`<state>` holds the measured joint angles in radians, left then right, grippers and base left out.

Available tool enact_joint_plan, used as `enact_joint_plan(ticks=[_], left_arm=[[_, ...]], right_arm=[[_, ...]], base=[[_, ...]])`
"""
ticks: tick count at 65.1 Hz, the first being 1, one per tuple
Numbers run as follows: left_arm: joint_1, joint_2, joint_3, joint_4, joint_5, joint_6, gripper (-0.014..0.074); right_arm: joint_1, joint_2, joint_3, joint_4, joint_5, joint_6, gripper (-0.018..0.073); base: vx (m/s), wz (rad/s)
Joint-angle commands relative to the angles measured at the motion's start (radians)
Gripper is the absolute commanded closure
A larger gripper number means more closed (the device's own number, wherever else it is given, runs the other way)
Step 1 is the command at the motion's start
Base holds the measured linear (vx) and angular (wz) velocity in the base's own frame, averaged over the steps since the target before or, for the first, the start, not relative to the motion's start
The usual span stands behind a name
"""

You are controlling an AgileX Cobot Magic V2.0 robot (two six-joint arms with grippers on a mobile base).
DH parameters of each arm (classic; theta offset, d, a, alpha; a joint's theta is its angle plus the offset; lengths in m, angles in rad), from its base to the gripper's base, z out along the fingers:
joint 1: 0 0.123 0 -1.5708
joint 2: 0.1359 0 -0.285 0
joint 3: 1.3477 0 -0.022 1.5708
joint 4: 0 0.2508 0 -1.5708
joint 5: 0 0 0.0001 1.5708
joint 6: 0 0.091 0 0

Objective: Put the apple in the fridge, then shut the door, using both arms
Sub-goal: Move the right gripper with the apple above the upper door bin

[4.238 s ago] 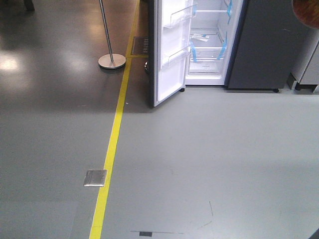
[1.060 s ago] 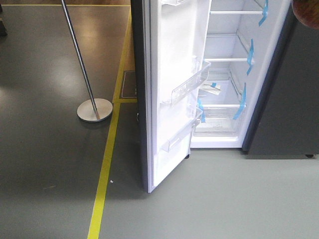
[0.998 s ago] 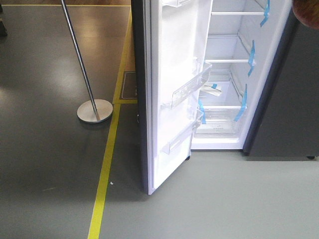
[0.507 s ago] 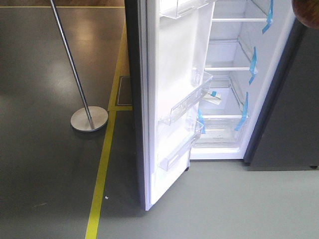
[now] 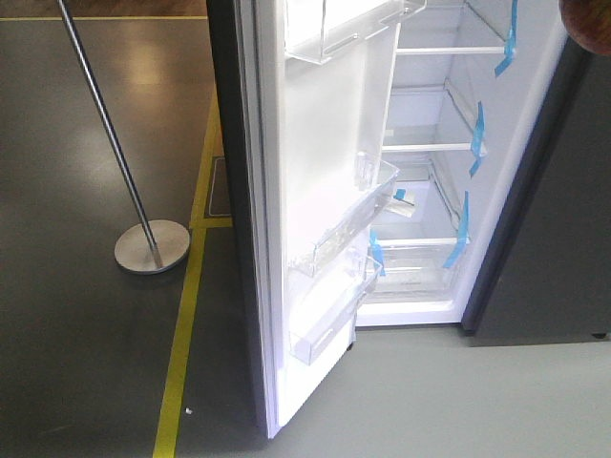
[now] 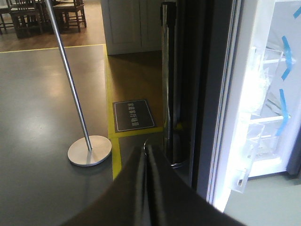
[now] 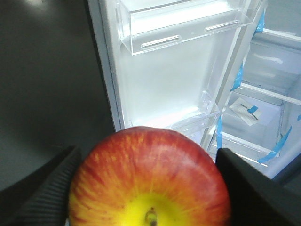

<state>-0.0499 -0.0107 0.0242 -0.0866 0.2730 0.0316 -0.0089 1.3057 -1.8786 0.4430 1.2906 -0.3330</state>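
The fridge point(image 5: 434, 191) stands open, white inside, with white shelves and blue tape strips. Its door point(image 5: 315, 210) is swung out to the left, white inside with clear bins, and reaches close to me. My right gripper point(image 7: 148, 157) is shut on the apple point(image 7: 150, 183), red with a yellow patch round the stem, held in front of the door's inner face point(image 7: 164, 89). A red-brown edge of the apple point(image 5: 587, 19) shows at the top right of the front view. My left gripper point(image 6: 146, 155) is shut and empty, to the left of the door's dark outer edge point(image 6: 211, 94).
A metal stanchion pole on a round base point(image 5: 151, 246) stands left of the door; it also shows in the left wrist view point(image 6: 89, 150). A yellow floor line point(image 5: 177, 343) runs past it. A dark floor sign point(image 6: 134, 115) lies beyond. A dark grey panel point(image 5: 563, 210) flanks the fridge's right.
The whole view has closed in on the fridge: the open door now looks larger and nearer, and the stanchion has slid left. The apple's edge stays at the top right.
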Motion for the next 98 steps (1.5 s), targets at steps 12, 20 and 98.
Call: enact_joint_plan(ticks=[12, 20, 98], left_arm=[[0.002, -0.016, -0.018, -0.01, -0.069, -0.001, 0.0603], [0.002, -0.016, -0.018, -0.01, -0.069, -0.001, 0.0603], [0.002, -0.016, -0.018, -0.01, -0.069, -0.001, 0.0603]], right_arm=[[-0.003, -0.02, -0.03, 0.025, -0.007, -0.01, 0.0455], [-0.003, -0.02, -0.03, 0.025, -0.007, -0.01, 0.0455], [-0.003, -0.02, -0.03, 0.025, -0.007, -0.01, 0.0455]], base=[[0.17, -0.01], [0.17, 0.01], [0.12, 0.02]])
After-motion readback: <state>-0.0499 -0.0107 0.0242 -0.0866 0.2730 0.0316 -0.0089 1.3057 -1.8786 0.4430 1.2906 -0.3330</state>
